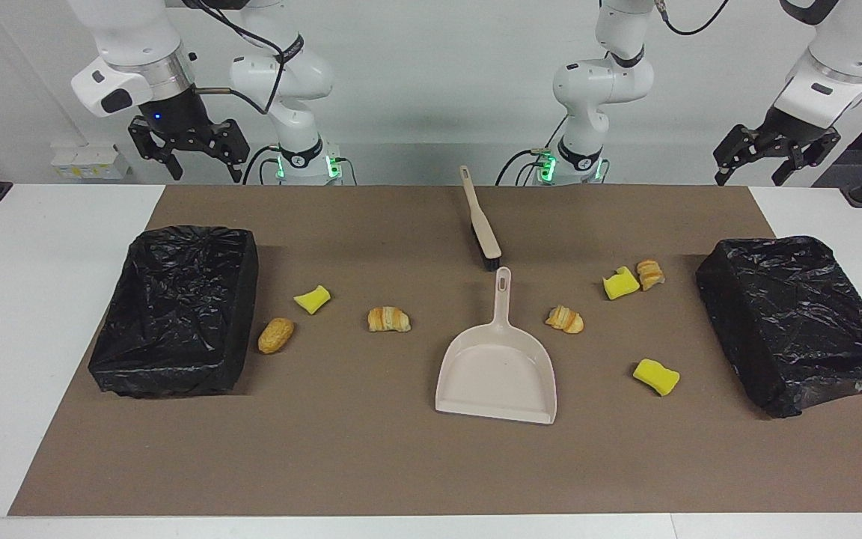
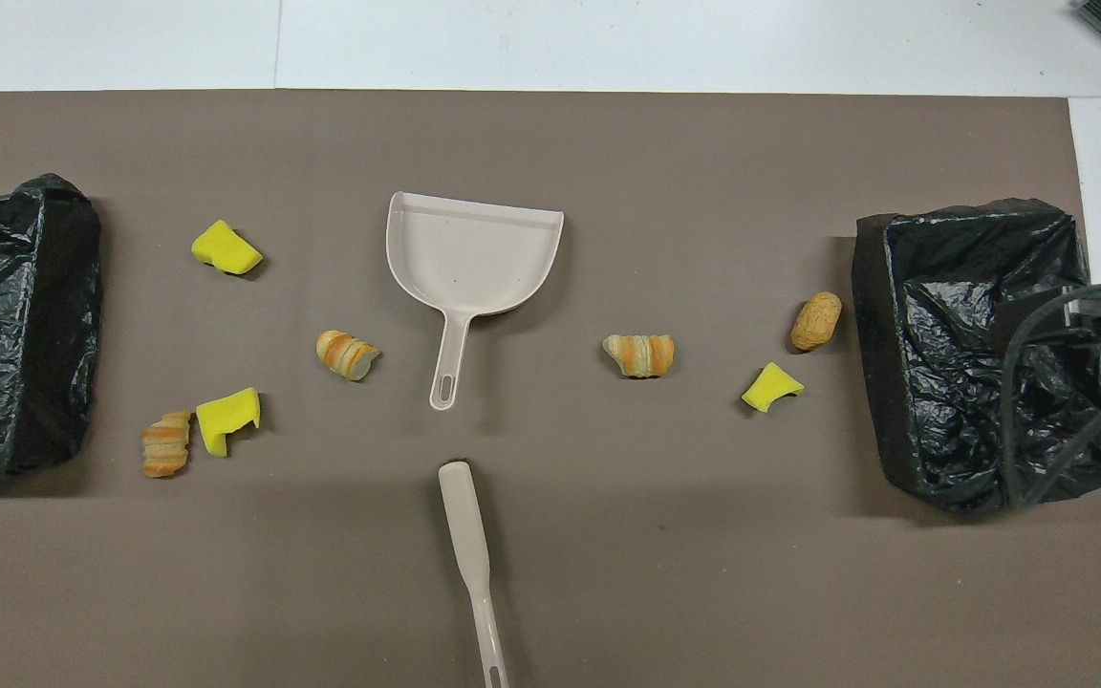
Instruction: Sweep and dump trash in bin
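Only the facing view shows both grippers raised with fingers spread, holding nothing: left gripper (image 1: 775,161), right gripper (image 1: 191,153). Trash (image 1: 388,320) lies scattered beside the dustpan (image 1: 497,367), whose handle points toward the robots.

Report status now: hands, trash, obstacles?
Left hand and right hand open, raised, waiting. Trash scattered on mat, unswept. Brush and dustpan untouched.

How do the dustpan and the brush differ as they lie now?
The dustpan is a broad, open scoop lying farther from the robots; the brush is slim and lies nearer to them. The dustpan's handle points toward the robots, while the brush's dark bristle head points away, toward that handle, with a gap between them. Both are beige, lie mid-table and are untouched.
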`<state>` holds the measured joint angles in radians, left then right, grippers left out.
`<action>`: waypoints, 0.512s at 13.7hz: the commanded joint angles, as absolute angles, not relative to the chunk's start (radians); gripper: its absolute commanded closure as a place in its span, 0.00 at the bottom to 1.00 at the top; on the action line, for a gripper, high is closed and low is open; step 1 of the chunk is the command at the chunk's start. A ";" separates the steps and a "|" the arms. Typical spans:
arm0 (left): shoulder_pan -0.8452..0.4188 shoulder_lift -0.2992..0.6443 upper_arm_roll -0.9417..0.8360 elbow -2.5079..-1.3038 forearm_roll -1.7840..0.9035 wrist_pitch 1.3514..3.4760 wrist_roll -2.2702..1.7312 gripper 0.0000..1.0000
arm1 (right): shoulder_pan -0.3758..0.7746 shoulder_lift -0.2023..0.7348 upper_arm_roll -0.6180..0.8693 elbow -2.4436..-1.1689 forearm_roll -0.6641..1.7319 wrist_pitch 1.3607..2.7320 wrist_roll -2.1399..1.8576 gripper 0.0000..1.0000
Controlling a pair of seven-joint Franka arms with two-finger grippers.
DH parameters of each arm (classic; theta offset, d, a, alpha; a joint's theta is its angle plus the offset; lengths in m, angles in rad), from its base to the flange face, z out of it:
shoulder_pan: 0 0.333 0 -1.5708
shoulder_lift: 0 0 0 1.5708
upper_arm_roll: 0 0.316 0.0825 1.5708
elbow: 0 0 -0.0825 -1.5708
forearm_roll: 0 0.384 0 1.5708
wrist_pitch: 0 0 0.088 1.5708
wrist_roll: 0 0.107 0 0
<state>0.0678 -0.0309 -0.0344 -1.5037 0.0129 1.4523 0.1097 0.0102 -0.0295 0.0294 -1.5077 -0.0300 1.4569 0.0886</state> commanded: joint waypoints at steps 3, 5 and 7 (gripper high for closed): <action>0.072 -0.038 -0.034 -1.506 0.005 1.442 0.118 0.00 | 0.006 -0.044 0.034 -1.532 -0.041 1.480 0.088 0.00; 0.072 -0.038 -0.034 -1.506 0.005 1.442 0.118 0.00 | 0.006 -0.046 0.034 -1.535 -0.043 1.499 0.106 0.00; 0.072 -0.038 -0.034 -1.506 0.005 1.442 0.118 0.00 | 0.002 -0.049 0.034 -1.539 -0.045 1.474 0.094 0.00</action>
<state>0.0678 -0.0309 -0.0344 -1.5037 0.0129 1.4523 0.1097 0.0097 -0.0296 0.0293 -1.5103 -0.0304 1.4728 0.0907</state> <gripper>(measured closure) 0.000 0.000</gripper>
